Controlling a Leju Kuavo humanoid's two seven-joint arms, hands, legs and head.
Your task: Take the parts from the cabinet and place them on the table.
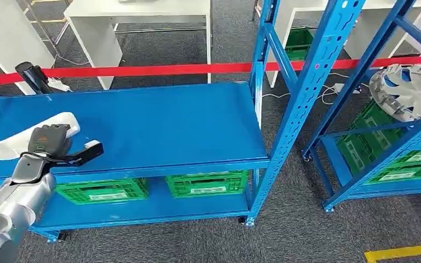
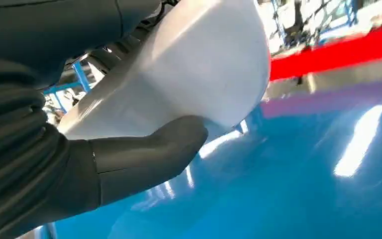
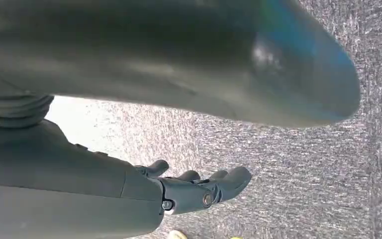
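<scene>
A white curved part [image 1: 60,121] lies at the left end of the blue cabinet shelf [image 1: 159,120]. My left hand [image 1: 46,143] reaches over it and grips it. In the left wrist view the grey thumb [image 2: 149,154] presses on one side of the white part [image 2: 194,64] while the fingers go over the other side, just above the glossy shelf [image 2: 288,189]. My right hand [image 3: 199,186] hangs over grey carpet with its fingers loosely apart and nothing in them.
A black handle-shaped object [image 1: 33,76] sits at the shelf's back left. Green crates [image 1: 207,183] stand on the lower shelf. A blue upright [image 1: 307,93] bounds the shelf's right end. A silver wheel cover [image 1: 408,90] rests in the right rack. Red tape [image 1: 159,69] and white tables [image 1: 142,11] lie behind.
</scene>
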